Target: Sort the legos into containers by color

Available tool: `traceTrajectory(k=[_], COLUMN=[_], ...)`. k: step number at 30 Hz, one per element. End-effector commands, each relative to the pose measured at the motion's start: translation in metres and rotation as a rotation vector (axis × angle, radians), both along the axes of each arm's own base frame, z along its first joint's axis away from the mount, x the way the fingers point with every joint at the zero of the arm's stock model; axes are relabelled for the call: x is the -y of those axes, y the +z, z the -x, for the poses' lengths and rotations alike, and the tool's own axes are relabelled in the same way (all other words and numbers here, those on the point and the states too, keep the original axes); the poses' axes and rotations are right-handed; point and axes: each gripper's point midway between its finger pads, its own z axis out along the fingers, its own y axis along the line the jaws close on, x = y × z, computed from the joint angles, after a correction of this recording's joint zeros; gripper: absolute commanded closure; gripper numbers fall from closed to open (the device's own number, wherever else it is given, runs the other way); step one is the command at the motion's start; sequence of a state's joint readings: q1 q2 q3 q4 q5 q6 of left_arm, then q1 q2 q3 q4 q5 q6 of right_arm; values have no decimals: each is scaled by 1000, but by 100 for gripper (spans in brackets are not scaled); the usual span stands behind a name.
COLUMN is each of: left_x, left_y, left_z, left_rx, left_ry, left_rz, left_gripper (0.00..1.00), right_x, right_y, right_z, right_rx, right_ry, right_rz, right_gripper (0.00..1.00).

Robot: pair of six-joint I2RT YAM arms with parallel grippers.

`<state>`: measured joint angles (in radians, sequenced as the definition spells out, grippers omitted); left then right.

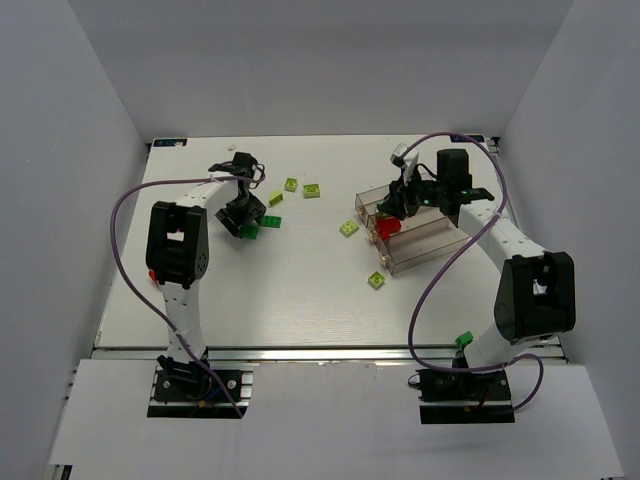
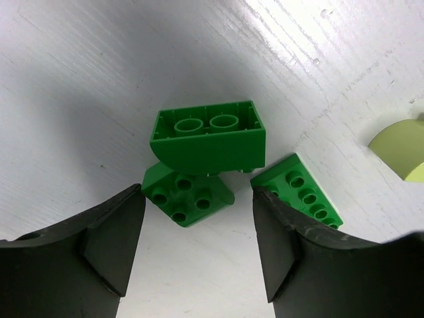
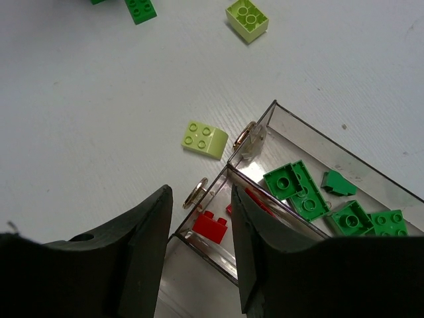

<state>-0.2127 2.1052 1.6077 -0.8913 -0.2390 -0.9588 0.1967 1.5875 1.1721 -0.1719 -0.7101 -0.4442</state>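
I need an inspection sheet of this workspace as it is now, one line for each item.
surface: white table, no spills seen.
job's things: dark green bricks and lime bricks loose on the table; sorted green bricks and red bricks in the containers.
clutter: nothing seen.
grippers: left end effector open over dark green bricks; right end effector open, empty, above the containers.
cables: purple cables loop along both arms.
surroundings: white walls.

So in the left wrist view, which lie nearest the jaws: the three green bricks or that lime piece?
1. Studs-up brick, centre, level with the gap.
2. Right brick, off to the right.
3. Upturned brick, just behind the studs-up brick.
4. Lime piece, at the far right edge.
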Motion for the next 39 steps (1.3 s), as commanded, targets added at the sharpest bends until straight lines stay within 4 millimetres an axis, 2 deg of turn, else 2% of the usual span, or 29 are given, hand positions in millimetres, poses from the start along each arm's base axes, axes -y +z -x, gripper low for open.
traceTrajectory(k=[1,4,8,11,14,15,16,17,18,19,22,25,29,31,32,33,36,37,39], left_x=[-11,-15,-15,-14,-12,-12,-9,-9,-9,-6,2,27,84,121,133,151,195,218,239], left_y=[1,1,-1,-2,0,0,1,6,9,13,35,63,105,129,136,147,161,164,168], left_z=[-6,-7,-6,-2,3,5,7,11,13,15,22,24,19,14,13,10,2,-2,-9], left_rx=[7,10,5,-1,0,1,-2,0,6,13,65,164,372,497,528,582,641,649,669], left_ry=[33,43,37,23,5,-10,-25,-50,-65,-82,-172,-302,-504,-615,-652,-703,-809,-863,-920], left_rz=[-33,-35,-29,-23,-6,-4,5,7,11,20,44,126,314,415,444,489,560,599,619], left_gripper=[25,30,50,58,71,79,84,91,91,97,100,100,100,100,100,100,100,100,100], right_x=[-2,-2,-2,-2,-2,-2,-3,-2,-2,-2,-2,-1,2,2,4,5,10,12,15], right_y=[19,18,18,18,18,17,18,18,19,20,20,21,28,39,44,45,54,59,64], right_z=[3,3,4,4,5,5,6,6,7,8,12,16,18,21,19,19,20,22,21], right_rx=[51,49,48,49,48,46,46,47,51,50,43,51,92,119,118,112,108,124,155], right_ry=[10,13,13,14,14,14,15,16,18,21,32,49,45,41,17,4,-42,-54,-67], right_rz=[-25,-27,-26,-28,-27,-27,-27,-24,-25,-25,-24,-11,-6,-28,-50,-63,-99,-100,-104], right_gripper=[54,54,53,53,53,53,53,53,53,53,48,42,46,72,89,100,100,100,100])
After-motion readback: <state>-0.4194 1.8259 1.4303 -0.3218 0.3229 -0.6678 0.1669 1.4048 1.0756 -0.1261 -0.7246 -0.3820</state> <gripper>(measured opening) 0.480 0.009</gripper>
